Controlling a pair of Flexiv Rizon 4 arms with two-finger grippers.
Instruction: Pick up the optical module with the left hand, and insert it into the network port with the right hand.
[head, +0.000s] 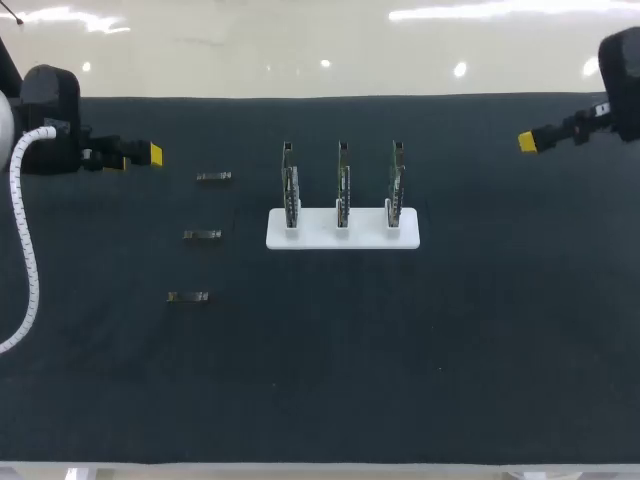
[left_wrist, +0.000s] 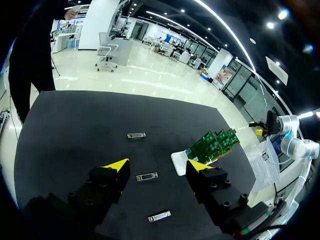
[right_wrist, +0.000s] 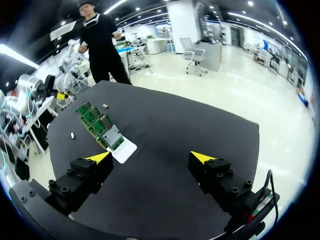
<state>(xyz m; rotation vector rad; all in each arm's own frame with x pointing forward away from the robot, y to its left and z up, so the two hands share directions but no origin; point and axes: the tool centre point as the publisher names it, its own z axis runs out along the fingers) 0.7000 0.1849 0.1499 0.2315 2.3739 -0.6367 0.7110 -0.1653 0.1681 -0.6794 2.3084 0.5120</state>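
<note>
Three small metal optical modules lie in a row on the black mat, left of centre: a far one (head: 214, 177), a middle one (head: 203, 235) and a near one (head: 188, 297). Three upright green network cards (head: 342, 185) stand in a white base (head: 342, 236) at the middle. My left gripper (head: 150, 153) hovers open at the far left, apart from the modules. In the left wrist view the gripper (left_wrist: 157, 165) is open with the middle module (left_wrist: 147, 176) seen between its fingers. My right gripper (head: 527, 141) hangs open at the far right. In its wrist view the gripper (right_wrist: 151, 157) is empty, with the cards (right_wrist: 97, 125) ahead.
The black mat (head: 450, 340) covers the table, with its front edge near the bottom of the head view. A white coiled cable (head: 25, 250) hangs from my left arm over the mat's left side.
</note>
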